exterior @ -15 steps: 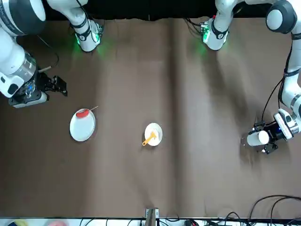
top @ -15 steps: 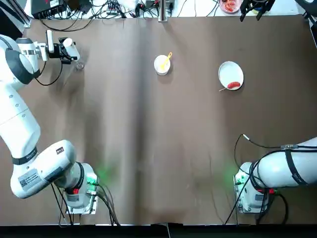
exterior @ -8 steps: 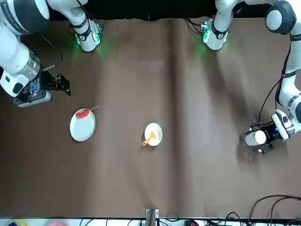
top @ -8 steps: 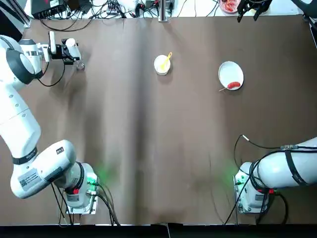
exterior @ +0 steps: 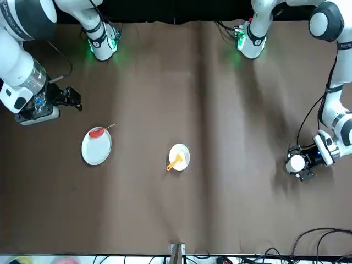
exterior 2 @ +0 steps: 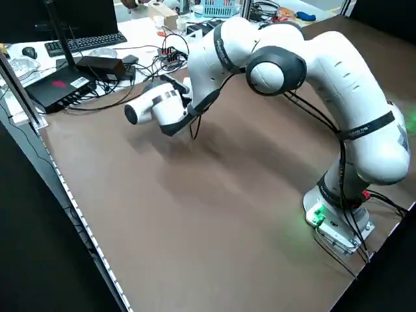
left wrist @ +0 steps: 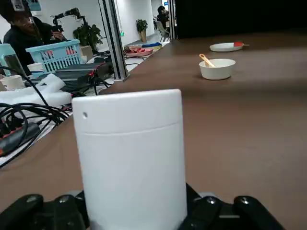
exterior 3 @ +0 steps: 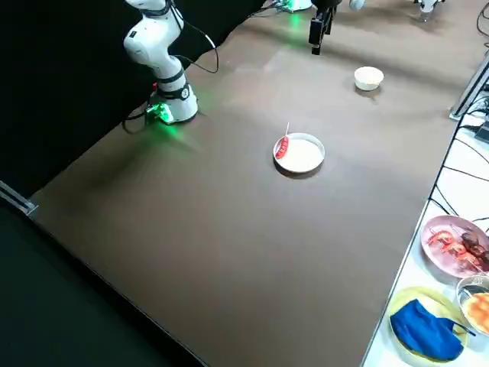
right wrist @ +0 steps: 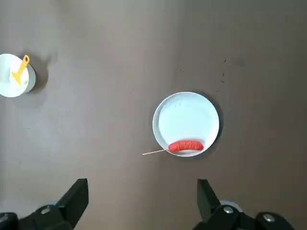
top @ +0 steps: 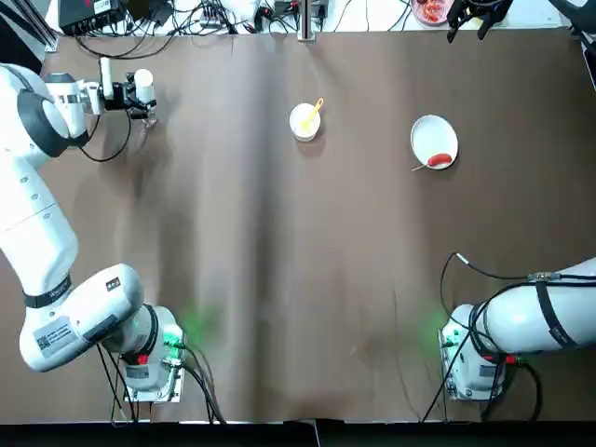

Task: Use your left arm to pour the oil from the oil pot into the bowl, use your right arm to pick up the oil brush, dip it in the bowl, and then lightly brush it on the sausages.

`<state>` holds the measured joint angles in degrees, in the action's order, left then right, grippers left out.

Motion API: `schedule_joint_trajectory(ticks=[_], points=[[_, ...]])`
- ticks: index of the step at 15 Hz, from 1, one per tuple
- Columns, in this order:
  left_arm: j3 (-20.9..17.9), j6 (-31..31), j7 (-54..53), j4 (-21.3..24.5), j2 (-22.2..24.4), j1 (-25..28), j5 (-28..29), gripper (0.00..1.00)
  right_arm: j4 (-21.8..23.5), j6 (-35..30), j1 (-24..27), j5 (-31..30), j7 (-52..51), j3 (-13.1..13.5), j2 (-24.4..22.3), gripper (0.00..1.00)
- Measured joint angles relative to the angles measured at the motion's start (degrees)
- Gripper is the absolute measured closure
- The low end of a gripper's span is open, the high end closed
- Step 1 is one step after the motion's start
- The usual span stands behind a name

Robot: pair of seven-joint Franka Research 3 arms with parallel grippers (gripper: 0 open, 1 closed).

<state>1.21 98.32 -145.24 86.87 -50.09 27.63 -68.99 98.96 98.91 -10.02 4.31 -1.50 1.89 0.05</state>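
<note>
1. Left gripper [top: 140, 95] is at the far left of the bench [top: 279, 261], closed around the oil pot [top: 143, 82]
2. Oil pot: white cap [left wrist: 129, 148] fills the left wrist view, w/ the dark fingers [left wrist: 211, 211] pressed on either side of it; front view shows the cap [exterior: 297, 163] facing the camera. Clear body is barely visible, so can't tell how much oil is in it
3. Can't tell whether the pot is touching the bench or just above it
4. Bowl [top: 304, 120] sits near the far edge, about mid-bench, well apart from the left gripper
5. Oil brush [top: 313, 111] w/ yellow-orange handle rests in the bowl, handle leaning over the rim; also seen in the front view [exterior: 176, 160] and the right wrist view [right wrist: 20, 69]
6. White plate [top: 433, 140] is to the robot's right of the bowl, apart from it
7. One red sausage [top: 440, 160] on a thin stick lies at the plate's near rim, stick end poking out over the bench [right wrist: 153, 152]
8. Right gripper [top: 477, 11] is raised high over the bench, fingers [right wrist: 76, 196] spread wide, nothing between them; wrist cam looks straight down on plate [right wrist: 186, 120] and sausage [right wrist: 186, 145]
9. Off-bench clutter: cables, keyboard [exterior 2: 84, 43], blue basket [left wrist: 56, 53], a dish of food [exterior 3: 457, 243] and a blue cloth [exterior 3: 425, 329] beside the bench
</note>
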Motion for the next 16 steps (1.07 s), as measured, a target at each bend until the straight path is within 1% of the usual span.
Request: schedule_joint_trajectory(ticks=[3,5,7,10,13,16], points=[[0.11,2.33,1.21,-0.36,0.30,-3.56,-2.93,0.45,0.00,-0.07,0.00,0.00,0.00,0.00,0.00,0.00],[0.31,2.96,5.67,-0.76,0.83,-6.53,-4.40,0.46,0.00,-0.10,0.00,0.00,0.00,0.00,0.00,0.00],[0.42,3.88,10.91,-0.87,1.95,-9.42,-4.51,0.46,-0.02,-0.10,0.03,0.00,0.00,0.04,0.00,0.00],[0.55,7.44,17.01,-0.81,4.56,-14.12,-4.52,0.46,-0.06,-0.09,0.00,0.00,0.02,0.07,0.00,0.00],[0.59,13.78,25.30,0.29,8.59,-19.75,-4.52,0.46,-0.08,0.05,-0.43,0.03,0.03,-0.08,0.00,0.00],[0.61,23.62,29.72,4.60,13.61,-25.97,-4.51,0.46,-0.11,0.04,-1.06,0.03,0.11,-0.23,0.00,0.00]])
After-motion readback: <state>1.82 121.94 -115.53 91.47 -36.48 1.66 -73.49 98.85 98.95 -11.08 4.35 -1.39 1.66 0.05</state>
